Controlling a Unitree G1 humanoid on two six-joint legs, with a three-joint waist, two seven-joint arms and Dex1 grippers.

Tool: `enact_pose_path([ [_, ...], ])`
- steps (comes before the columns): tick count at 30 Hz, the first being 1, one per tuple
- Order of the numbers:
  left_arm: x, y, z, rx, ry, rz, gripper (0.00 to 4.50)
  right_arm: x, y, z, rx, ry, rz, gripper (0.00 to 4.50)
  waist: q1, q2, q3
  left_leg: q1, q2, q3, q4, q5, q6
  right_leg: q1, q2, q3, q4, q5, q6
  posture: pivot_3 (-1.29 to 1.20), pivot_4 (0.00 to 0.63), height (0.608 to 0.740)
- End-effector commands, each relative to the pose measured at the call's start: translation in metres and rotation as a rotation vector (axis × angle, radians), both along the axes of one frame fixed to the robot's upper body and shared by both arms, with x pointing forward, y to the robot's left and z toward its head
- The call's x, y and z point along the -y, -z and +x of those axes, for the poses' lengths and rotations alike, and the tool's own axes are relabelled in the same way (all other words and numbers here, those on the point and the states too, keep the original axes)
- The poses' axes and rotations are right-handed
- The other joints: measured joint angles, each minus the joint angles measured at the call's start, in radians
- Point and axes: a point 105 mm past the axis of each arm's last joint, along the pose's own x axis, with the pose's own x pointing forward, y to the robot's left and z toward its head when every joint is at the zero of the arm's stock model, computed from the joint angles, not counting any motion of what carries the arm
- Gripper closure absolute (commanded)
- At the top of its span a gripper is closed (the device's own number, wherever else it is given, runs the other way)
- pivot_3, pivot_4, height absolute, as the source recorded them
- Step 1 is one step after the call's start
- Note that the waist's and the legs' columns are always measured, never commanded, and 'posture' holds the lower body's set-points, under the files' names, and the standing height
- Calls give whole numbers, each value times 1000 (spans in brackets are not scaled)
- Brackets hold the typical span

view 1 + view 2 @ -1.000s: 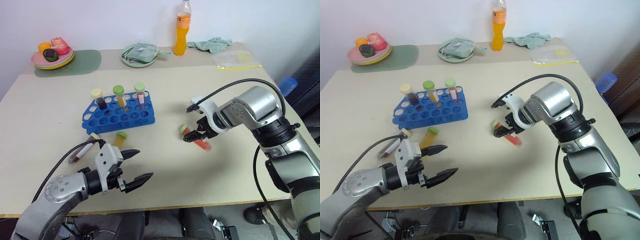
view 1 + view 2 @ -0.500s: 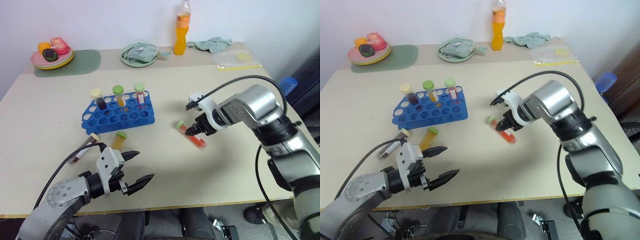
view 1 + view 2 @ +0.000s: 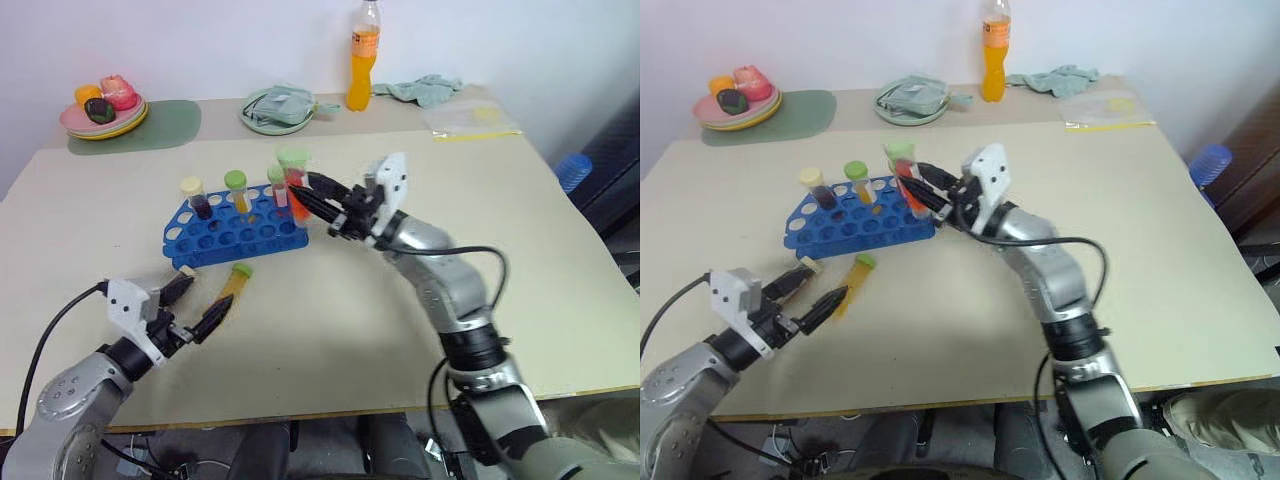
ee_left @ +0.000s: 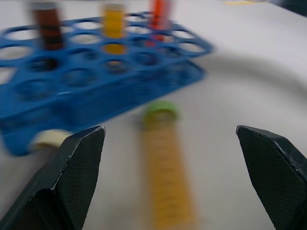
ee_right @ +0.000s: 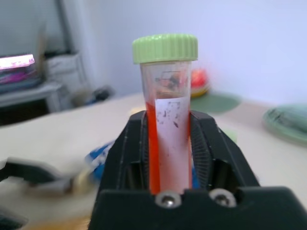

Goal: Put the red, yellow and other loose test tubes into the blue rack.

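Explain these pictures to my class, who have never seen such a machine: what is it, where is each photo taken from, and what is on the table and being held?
It is a two-armed humanoid robot sorting test tubes. Two pictures come from cameras in its head, looking down at the table. The other two come from cameras on its wrists. The right gripper is shut on a red test tube with a green cap, upright by the blue rack, which already holds three tubes. The left gripper is open beside a yellow tube lying on the table; another loose tube lies nearby.
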Motion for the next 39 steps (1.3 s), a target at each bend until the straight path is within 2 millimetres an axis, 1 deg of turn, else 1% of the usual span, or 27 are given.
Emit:
enact_pose_path([
  [1, -15, -12, 3, 57, -50, 36, 0, -16, 1, 7, 76, 59, 33, 3659, -2, 0, 0, 0, 0, 0, 0, 0, 0, 0, 0, 0, 0, 0, 0, 0, 150, 740],
  [4, -16, -12, 1, 57, -53, 36, 0, -23, 8, 11, 71, 78, 38, 3659, -1, 0, 0, 0, 0, -1, -1, 0, -1, 0, 0, 1, 0, 0, 0, 0, 150, 740],
  [9, -11, -13, -1, 57, -53, 32, 0, -25, 16, 19, 51, 108, 39, 3659, -4, 0, 0, 0, 0, -1, -2, 1, -1, 0, 1, 1, 1, 0, 0, 0, 150, 740],
  [14, -7, -14, -1, 58, -50, 26, 0, -28, 25, 18, 41, 92, 14, 3659, -4, 0, 0, 0, 0, -1, -2, 1, -1, 0, 1, 1, 1, 0, 0, 0, 150, 740],
  [25, 1, -15, 1, 49, -30, 24, 0, -29, 33, 20, -5, 89, 6, 3659, -4, 0, 0, 0, 0, -1, -2, 1, -1, 0, 1, 1, 1, 0, 0, 0, 150, 740],
  [31, 3, -14, 2, 46, -22, 22, 0, -30, 35, 26, -36, 118, 5, 3659, -5, 0, 0, 0, 0, -1, -2, 1, -1, 0, 1, 1, 1, 0, 0, 0, 150, 740],
  [35, 5, -13, 2, 43, -17, 20, 0, -33, 37, 22, -53, 75, 12, 3659, -6, 0, 0, 0, 0, -1, -2, 1, -1, 0, 1, 1, 1, 0, 0, 0, 150, 740],
  [39, 5, -12, 2, 36, -22, 17, 0, -31, 32, 18, -39, 56, 38, 1808, -7, 0, 0, 0, 0, -1, -2, 1, -1, 1, 1, 1, 1, 0, 0, 0, 150, 740],
])
